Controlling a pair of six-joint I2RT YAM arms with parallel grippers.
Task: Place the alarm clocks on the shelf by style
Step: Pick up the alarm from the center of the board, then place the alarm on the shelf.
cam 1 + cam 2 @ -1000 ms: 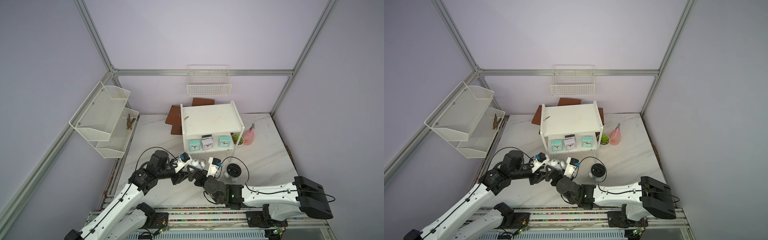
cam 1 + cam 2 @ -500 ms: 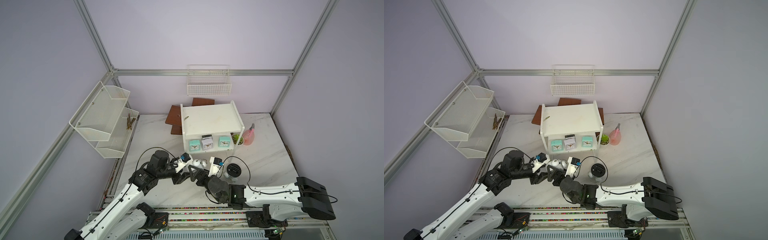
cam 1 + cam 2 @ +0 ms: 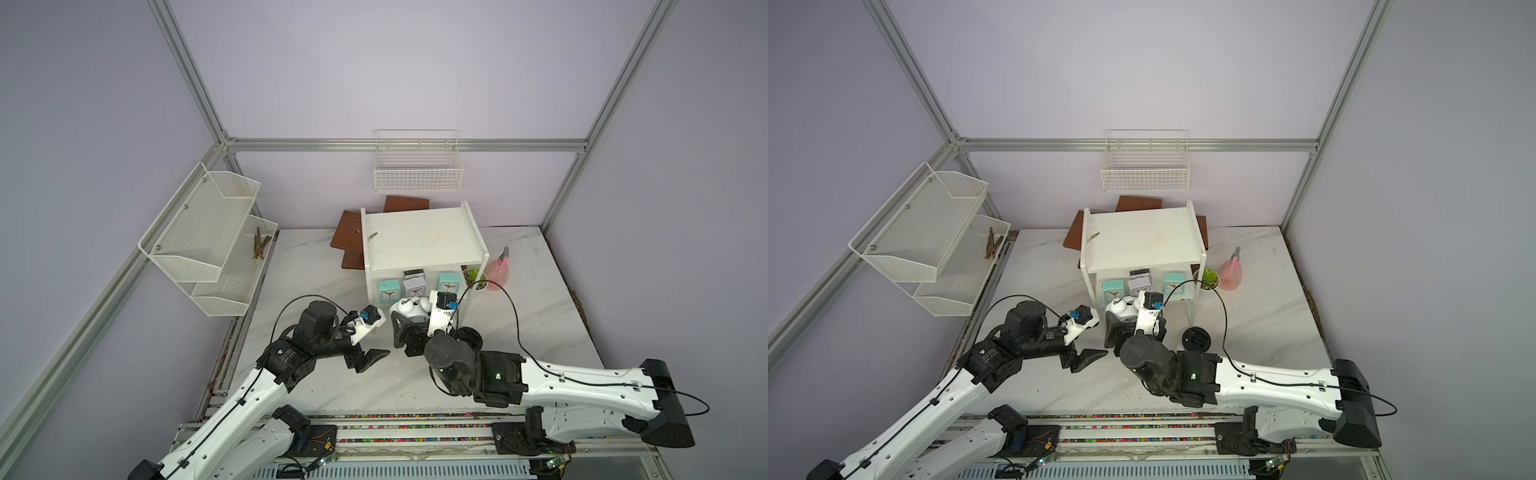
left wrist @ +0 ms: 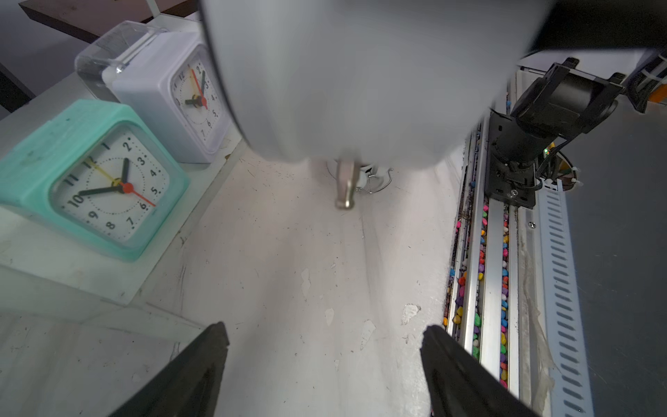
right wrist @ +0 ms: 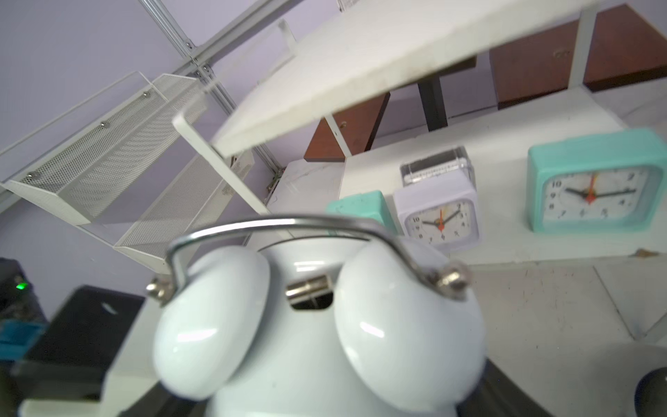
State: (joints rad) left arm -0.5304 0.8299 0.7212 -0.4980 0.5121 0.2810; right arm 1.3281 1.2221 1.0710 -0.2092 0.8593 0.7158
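A white twin-bell alarm clock (image 3: 409,308) (image 5: 317,325) hangs just in front of the shelf (image 3: 419,237), and my right gripper (image 3: 415,326) is shut on its body. Left of it, my left gripper (image 3: 370,345) (image 4: 325,361) is open and apart from that clock, with only bare table between its fingers. On the shelf's lower board stand two mint-green square clocks (image 3: 388,291) (image 3: 448,284) and a whitish-grey one (image 3: 414,286), with another clock (image 3: 414,274) behind it. A round black-backed clock (image 3: 467,336) lies on the table beside my right arm.
A pink spray bottle (image 3: 496,274) and a small potted plant (image 3: 473,278) stand right of the shelf. Brown boards (image 3: 353,232) lie behind it. A mesh rack (image 3: 208,241) hangs on the left wall, a wire basket (image 3: 417,174) on the back wall.
My left gripper has opened and let go of the twin-bell clock. The right gripper has closed on the clock.
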